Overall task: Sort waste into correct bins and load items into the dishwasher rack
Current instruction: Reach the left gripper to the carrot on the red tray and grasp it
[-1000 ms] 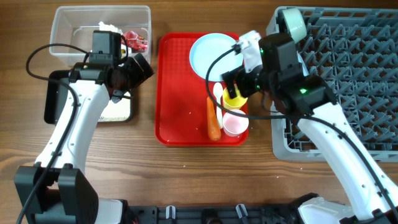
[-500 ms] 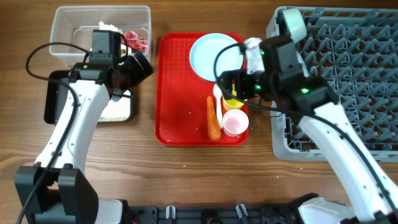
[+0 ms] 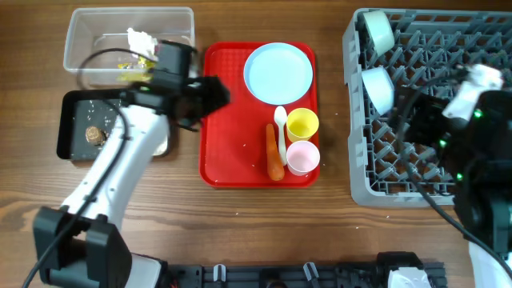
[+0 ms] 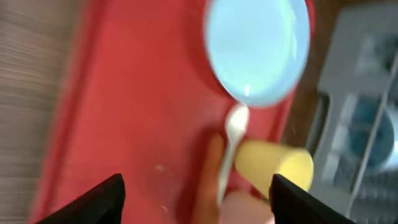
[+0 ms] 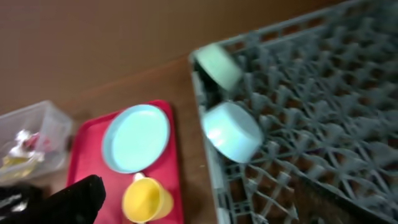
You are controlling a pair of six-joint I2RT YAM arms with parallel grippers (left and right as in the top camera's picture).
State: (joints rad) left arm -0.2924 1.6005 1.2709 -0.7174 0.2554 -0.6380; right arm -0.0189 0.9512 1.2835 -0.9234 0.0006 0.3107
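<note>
Dishwasher rack (image 3: 448,172) at desk right, two pale blue bowls (image 3: 378,88) in its left edge; right pincer (image 3: 418,122) open, empty, above it. Red tray (image 3: 232,152) with plate (image 3: 278,72), carrot (image 3: 274,154), yellow cup (image 3: 302,125); left pincer (image 4: 199,199) open, empty, over it.

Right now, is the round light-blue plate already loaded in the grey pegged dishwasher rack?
No, the round light-blue plate lies on the flat red tray, outside the grey rack.

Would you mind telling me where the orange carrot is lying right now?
Overhead view: the orange carrot lies on the flat red tray, right of its middle, directly left of the small pink cup.
</note>
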